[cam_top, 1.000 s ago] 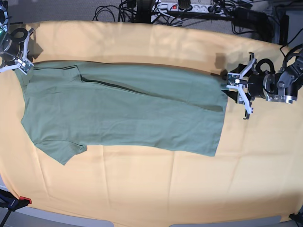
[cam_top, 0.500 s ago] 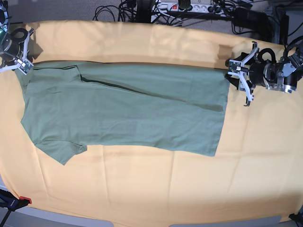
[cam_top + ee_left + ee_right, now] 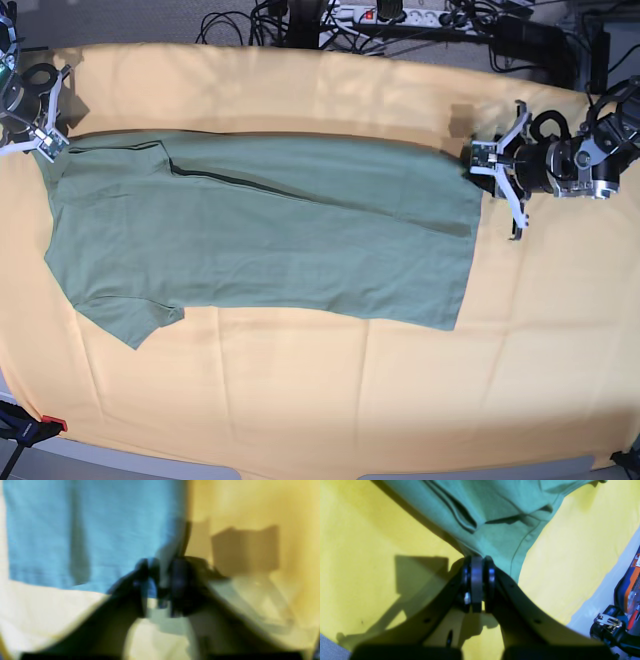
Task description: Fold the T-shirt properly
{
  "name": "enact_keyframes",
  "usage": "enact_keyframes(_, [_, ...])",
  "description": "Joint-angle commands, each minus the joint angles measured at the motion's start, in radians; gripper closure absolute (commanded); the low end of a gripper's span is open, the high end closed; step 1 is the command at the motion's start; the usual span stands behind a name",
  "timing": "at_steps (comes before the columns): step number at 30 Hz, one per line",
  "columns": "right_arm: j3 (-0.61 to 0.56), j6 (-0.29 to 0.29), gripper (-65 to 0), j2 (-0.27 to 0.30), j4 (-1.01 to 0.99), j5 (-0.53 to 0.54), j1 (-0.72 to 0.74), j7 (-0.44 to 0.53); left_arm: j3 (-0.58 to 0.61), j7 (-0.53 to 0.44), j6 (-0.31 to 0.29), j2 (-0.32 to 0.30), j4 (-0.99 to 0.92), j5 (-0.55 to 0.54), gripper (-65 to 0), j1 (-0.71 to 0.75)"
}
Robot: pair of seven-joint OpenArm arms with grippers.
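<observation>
Item: yellow-orange cloth [image 3: 300, 400]. It covered the desk from edge to edge and carried the T-shirt.

Item: T-shirt [image 3: 260, 230]. Sage green, it lay flat on the cloth, already folded lengthwise into a long band. Its long axis ran across the base view from side to side, tilted slightly down toward the hem. The neck and sleeve end pointed to that view's left; the hem end pointed to its right. One sleeve [image 3: 130, 320] stuck out at the lower left corner.

Item: right pincer [image 3: 477, 562]. You had it closed on the T-shirt's far shoulder corner; its wrist view showed green fabric running in between the shut pads. It was the arm nearer the neck end.

Item: left pincer [image 3: 490, 160]. It sat at the far hem corner, touching the T-shirt's edge, the garment stretching away from it along the long axis. Its wrist view was blurred, but the jaws looked drawn together over the hem corner; I judged it still closing on the T-shirt.

Relation for your coming move: both pincers were at the same far long edge, one at each end, so the band lay toward the near side of both.
</observation>
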Motion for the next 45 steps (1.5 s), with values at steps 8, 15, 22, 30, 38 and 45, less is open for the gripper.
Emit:
enact_keyframes(8, [0.011,0.007,0.0,0.024,0.009,-0.011,0.003,0.004,-0.013,-0.011,0.021,-0.019,0.010,-0.010,0.0,-0.015])
enact_keyframes(15, [0.011,0.135,0.0,0.024,0.018,-0.012,0.002,-0.060,-0.013,-0.012,-0.111,-0.064,0.066,-0.067,0.0,-0.014])
enact_keyframes(22, [0.011,0.164,0.0,0.093,0.084,0.045,-0.031,-0.145,-0.013,-0.012,-0.126,-0.129,0.074,-0.124,0.0,-0.014])
enact_keyframes(30, [0.011,0.175,0.0,0.156,0.170,0.040,-0.153,-0.242,-0.013,-0.018,-0.126,-0.174,0.089,-0.193,0.0,0.006])
enact_keyframes(38, [0.012,0.183,0.0,0.156,0.201,-0.011,-0.240,-0.267,-0.013,-0.011,-0.126,-0.241,0.224,-0.122,0.0,0.154])
enact_keyframes(45, [0.013,0.193,0.0,0.159,0.201,-0.016,-0.269,-0.292,-0.013,-0.012,-0.126,-0.288,0.234,-0.106,0.0,0.163])
